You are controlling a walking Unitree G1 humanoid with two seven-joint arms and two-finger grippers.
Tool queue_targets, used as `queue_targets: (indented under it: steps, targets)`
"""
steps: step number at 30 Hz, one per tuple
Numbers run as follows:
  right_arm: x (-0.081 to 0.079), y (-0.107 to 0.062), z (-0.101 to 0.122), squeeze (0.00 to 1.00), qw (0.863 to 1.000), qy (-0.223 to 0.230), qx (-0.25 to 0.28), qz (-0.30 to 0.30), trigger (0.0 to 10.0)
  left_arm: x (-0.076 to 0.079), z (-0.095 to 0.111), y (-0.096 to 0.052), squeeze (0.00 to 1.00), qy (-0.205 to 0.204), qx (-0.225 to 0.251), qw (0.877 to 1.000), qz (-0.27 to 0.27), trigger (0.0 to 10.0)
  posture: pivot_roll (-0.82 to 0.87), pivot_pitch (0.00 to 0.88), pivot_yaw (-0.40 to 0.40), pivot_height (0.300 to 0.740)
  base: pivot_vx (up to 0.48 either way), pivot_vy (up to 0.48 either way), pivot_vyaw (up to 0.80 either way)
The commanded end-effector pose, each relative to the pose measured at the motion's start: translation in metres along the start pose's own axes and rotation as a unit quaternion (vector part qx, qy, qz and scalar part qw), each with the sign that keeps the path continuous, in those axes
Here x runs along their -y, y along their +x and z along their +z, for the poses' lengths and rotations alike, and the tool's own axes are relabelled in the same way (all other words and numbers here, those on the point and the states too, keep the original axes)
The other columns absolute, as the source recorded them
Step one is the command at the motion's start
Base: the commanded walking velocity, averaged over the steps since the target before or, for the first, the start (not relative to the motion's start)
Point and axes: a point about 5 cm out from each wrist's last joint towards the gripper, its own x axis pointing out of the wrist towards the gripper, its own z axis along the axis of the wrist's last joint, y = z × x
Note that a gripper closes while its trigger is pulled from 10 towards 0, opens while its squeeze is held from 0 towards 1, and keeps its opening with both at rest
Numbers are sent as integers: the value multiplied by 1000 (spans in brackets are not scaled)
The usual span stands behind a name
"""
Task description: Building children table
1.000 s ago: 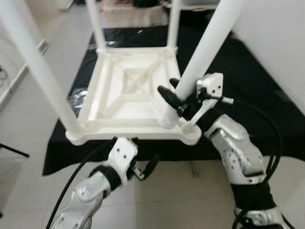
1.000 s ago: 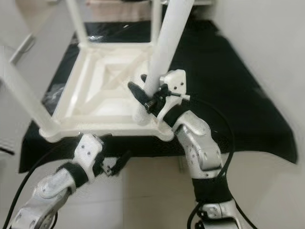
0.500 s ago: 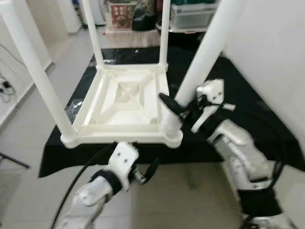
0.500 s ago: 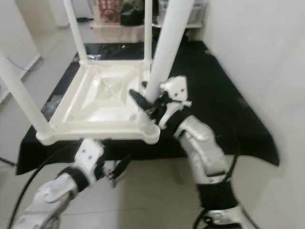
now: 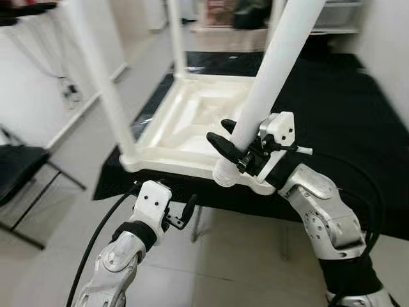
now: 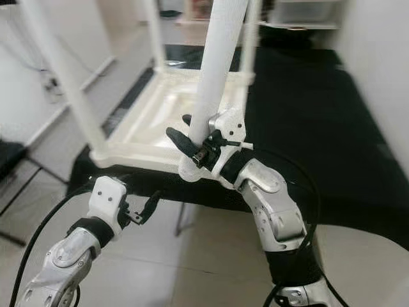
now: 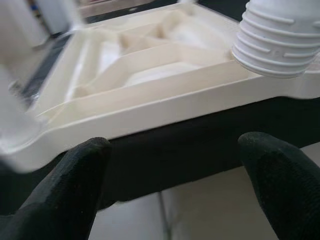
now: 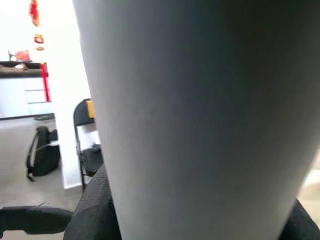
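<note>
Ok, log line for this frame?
right gripper shut on table leg | threaded end over tabletop corner | left gripper open, below edge

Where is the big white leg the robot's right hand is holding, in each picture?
Left eye view: the white leg slants up from the right hand.
Right eye view: upright, centre.
Left wrist view: its ribbed end, top corner.
Right wrist view: close up.
Shared landmark: the upside-down tabletop.
</note>
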Motion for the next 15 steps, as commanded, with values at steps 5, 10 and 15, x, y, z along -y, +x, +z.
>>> queue_targets:
  steps: [5,10,15]
  targets:
    - [12,0,-4,0,999,-29,-23,-35,10000,20,-3,-4,0,-16,-13,993,-116,10000,-38,120,22,740,0,0,0]
    - [34,-1,-8,0,994,-58,-63,-68,10000,32,-3,-12,0,-19,-13,983,-185,10000,-34,144,22,740,0,0,0]
    - [56,-1,-3,0,991,-61,-76,-89,10000,31,-1,-13,0,-17,-7,985,-172,10000,-26,172,18,740,0,0,0]
